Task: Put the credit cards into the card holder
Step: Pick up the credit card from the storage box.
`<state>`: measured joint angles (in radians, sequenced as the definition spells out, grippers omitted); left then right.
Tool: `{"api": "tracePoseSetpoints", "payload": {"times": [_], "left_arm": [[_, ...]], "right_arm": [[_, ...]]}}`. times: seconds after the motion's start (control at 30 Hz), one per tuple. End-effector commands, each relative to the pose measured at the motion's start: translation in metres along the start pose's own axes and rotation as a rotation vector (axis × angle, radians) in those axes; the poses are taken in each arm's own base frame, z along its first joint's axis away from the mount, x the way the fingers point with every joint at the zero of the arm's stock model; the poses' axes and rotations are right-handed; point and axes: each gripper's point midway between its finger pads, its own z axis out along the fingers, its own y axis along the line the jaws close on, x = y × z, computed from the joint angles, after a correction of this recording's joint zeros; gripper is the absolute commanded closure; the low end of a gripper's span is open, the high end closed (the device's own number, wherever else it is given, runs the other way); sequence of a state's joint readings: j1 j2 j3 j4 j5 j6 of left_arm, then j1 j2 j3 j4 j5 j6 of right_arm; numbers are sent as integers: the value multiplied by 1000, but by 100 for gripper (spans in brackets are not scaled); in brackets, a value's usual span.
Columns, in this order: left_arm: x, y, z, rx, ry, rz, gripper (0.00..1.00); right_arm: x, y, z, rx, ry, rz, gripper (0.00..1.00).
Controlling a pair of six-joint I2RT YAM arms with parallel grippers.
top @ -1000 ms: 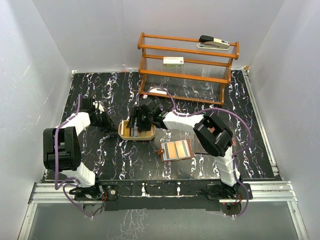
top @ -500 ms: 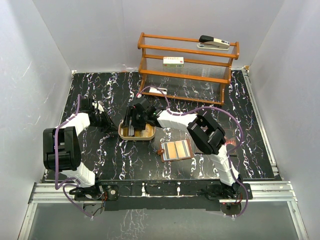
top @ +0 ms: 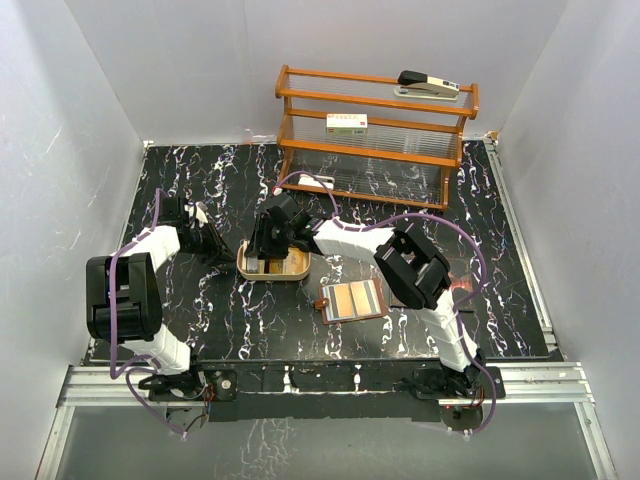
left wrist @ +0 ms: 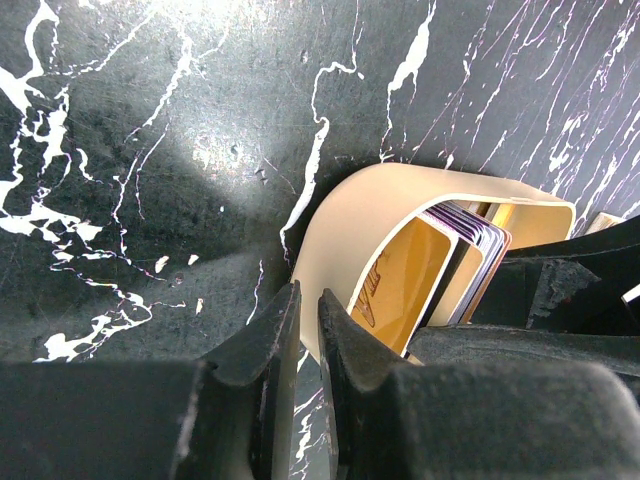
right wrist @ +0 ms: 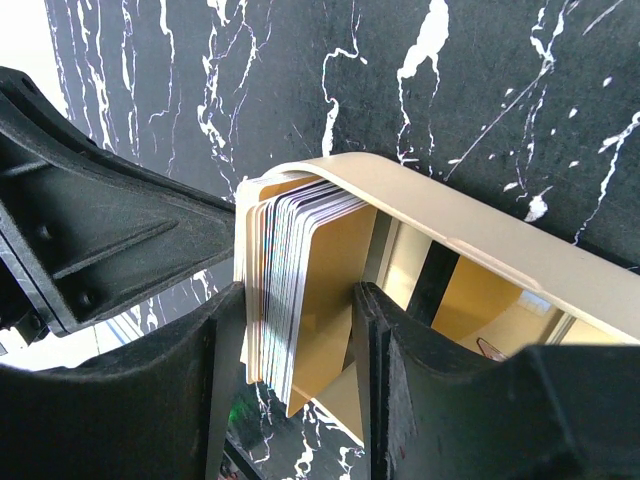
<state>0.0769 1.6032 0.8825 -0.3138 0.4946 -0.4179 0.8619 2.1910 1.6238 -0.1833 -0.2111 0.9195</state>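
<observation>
The right arm reaches leftward across the bench (top: 230, 320), elbow raised, wrist bent down into the tan tray (top: 292, 270). The right claw (right wrist: 298, 300) stands astride the credit cards (right wrist: 305, 260), a stack on edge with a gold card outermost. One finger is on each side, and the claw is still part open around the stack at the tray's rounded end. The left arm stretches forward and inward to the same tray from the other side. The left claw (left wrist: 308, 298) is clenched to a thin slit on the tray's end wall, both fingers outside, with the cards just beyond its tips. The card holder (top: 352, 300) lies open on the bench, well apart from both claws, nearer the right arm's base.
</observation>
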Motion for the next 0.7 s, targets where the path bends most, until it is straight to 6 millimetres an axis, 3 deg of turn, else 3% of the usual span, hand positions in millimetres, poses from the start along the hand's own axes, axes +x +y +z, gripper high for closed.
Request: {"api": "tracePoseSetpoints", "payload": {"times": [0.0, 0.37, 0.67], "left_arm": [[11, -10, 0, 61, 53, -3, 88], [10, -10, 1, 59, 51, -1, 88], [11, -9, 1, 58, 52, -1, 88]], "right_arm": [[-25, 57, -21, -143, -69, -29, 58], [-29, 73, -31, -181, -79, -40, 52], [-29, 77, -35, -185, -83, -46, 56]]}}
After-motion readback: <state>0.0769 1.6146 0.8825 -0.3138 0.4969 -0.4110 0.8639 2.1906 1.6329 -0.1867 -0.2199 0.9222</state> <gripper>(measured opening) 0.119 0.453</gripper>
